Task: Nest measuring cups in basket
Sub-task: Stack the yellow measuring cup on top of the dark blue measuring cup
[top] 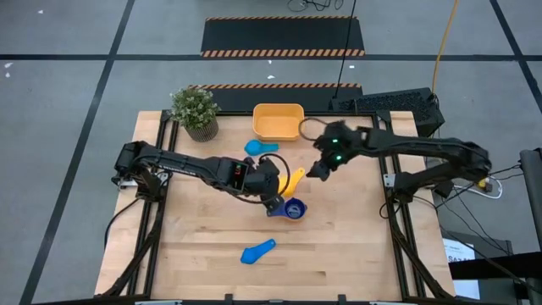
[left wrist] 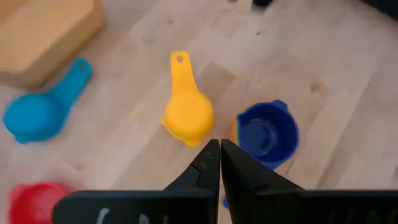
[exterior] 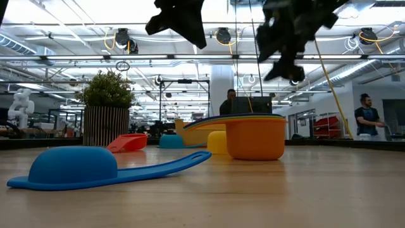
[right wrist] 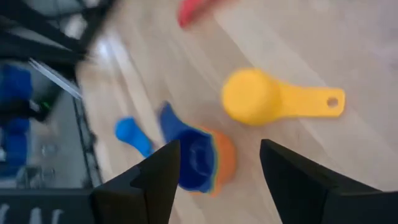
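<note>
A dark blue measuring cup [left wrist: 266,134] sits upright, nested inside an orange cup [exterior: 256,138], at mid-table. Beside it a yellow cup [left wrist: 187,113] lies mouth down on the table. One light blue cup [top: 261,146] lies near the orange-yellow basket [top: 278,121]. Another light blue cup [exterior: 76,168] lies mouth down toward the near edge. A red cup [left wrist: 32,200] lies near the left arm. My left gripper [left wrist: 219,155] hovers shut above the gap between the yellow cup and the nested pair. My right gripper [right wrist: 217,168] hangs open above the table, just right of the yellow cup, with nothing between its fingers.
A small potted plant [top: 196,111] stands at the far left corner, left of the basket. A black keyboard [top: 389,103] lies beyond the table's far right corner. Bare wood stretches along the near edge and near right. People stand in the room behind.
</note>
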Available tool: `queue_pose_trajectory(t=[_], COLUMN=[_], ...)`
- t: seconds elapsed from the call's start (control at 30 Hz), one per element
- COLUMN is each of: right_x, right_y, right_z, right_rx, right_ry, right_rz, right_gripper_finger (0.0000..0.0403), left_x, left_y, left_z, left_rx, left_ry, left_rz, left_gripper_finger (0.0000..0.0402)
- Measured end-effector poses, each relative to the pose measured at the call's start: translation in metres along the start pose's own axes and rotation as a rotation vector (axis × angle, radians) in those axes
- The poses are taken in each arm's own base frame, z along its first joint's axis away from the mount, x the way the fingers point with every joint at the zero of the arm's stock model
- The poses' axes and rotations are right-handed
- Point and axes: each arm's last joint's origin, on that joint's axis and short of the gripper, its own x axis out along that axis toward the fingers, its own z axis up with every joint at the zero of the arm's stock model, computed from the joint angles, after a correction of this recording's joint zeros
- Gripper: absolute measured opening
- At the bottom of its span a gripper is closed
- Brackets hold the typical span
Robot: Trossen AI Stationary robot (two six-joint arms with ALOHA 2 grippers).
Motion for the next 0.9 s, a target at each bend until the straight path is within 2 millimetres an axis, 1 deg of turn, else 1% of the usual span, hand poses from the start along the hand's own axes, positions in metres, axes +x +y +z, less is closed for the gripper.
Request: queue_pose_trajectory(t=[0.1, 0.2, 0.33, 0.47, 0.57, 0.67, 0.83, 0.9], right_x=[0.024, 0.044, 0.06, 0.069, 0.074, 0.084, 0.099, 0.103], right_y=[-0.017, -0.036, -0.062, -0.084, -0.096, -0.107, -0.117, -0.117], right_z=[0.004, 0.007, 0.014, 0.024, 0.032, 0.034, 0.035, 0.034], right_rx=[0.018, 0.063, 0.123, 0.159, 0.162, 0.17, 0.186, 0.168], right_ry=[0.094, 0.162, 0.194, 0.196, 0.186, 0.205, 0.236, 0.241], right_rz=[-0.034, -0.072, -0.123, -0.153, -0.16, -0.148, -0.07, -0.064], right_gripper_finger=[0.0223, 0.0234, 0.0252, 0.0269, 0.0277, 0.0279, 0.0272, 0.0267], left_x=[-0.001, -0.005, -0.012, -0.02, -0.026, -0.03, -0.031, -0.03], left_y=[-0.003, -0.012, -0.027, -0.043, -0.051, -0.055, -0.057, -0.057], left_z=[-0.003, -0.01, -0.021, -0.032, -0.041, -0.046, -0.048, -0.048], left_rx=[-0.075, -0.153, -0.251, -0.321, -0.371, -0.392, -0.397, -0.397], left_ry=[0.032, 0.06, 0.062, 0.037, 0.004, -0.014, -0.014, -0.016], left_rz=[-0.037, -0.071, -0.112, -0.153, -0.145, -0.142, -0.144, -0.145], left_gripper_finger=[0.0017, 0.0017, 0.0017, 0.0017, 0.0017, 0.0017, 0.0017, 0.0017])
